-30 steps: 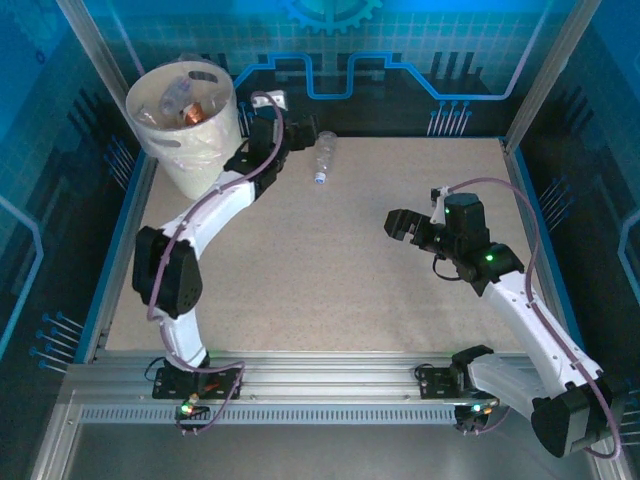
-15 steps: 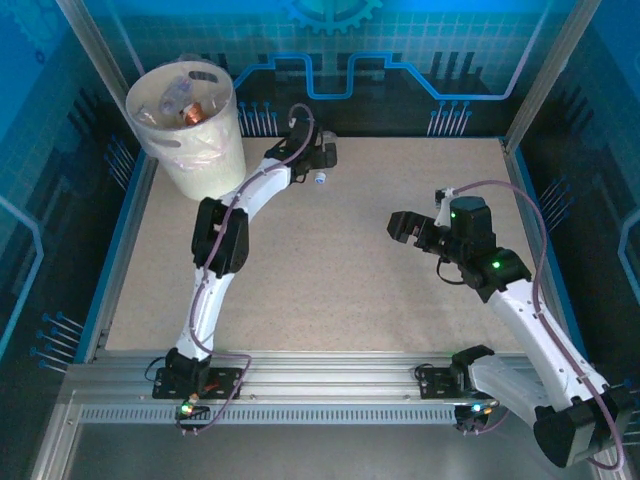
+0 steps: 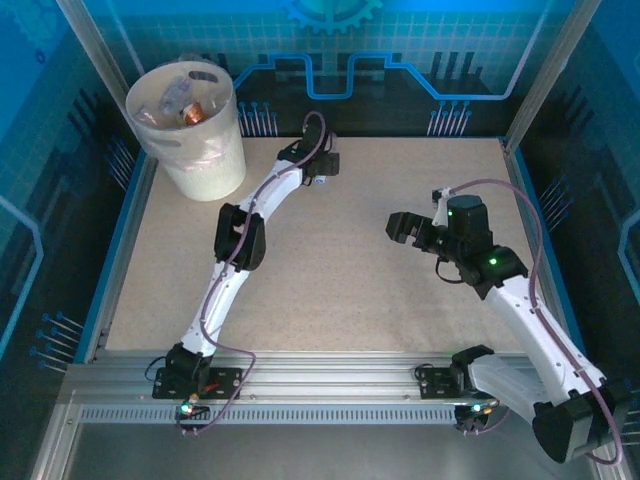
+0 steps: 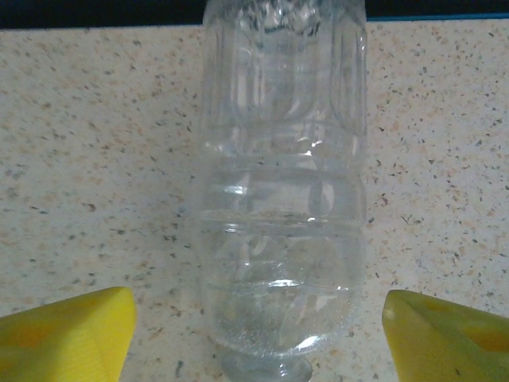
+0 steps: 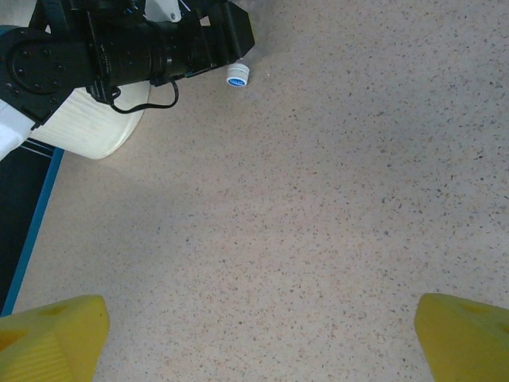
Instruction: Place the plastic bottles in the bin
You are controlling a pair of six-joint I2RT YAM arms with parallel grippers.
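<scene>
Robotics lab cell, aluminium extrusion frame (image 3: 550, 65), blue circuit-print wall panels (image 3: 400, 30), speckled tabletop (image 3: 330, 270); slotted mounting rail (image 3: 330, 380)

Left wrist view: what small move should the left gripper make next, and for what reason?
Probably close the left gripper on the clear bottle. The bottle lies on the table between the open yellow fingers, with a gap on each side, so nothing is gripped yet. It likely must be held before going to the bin.
</scene>
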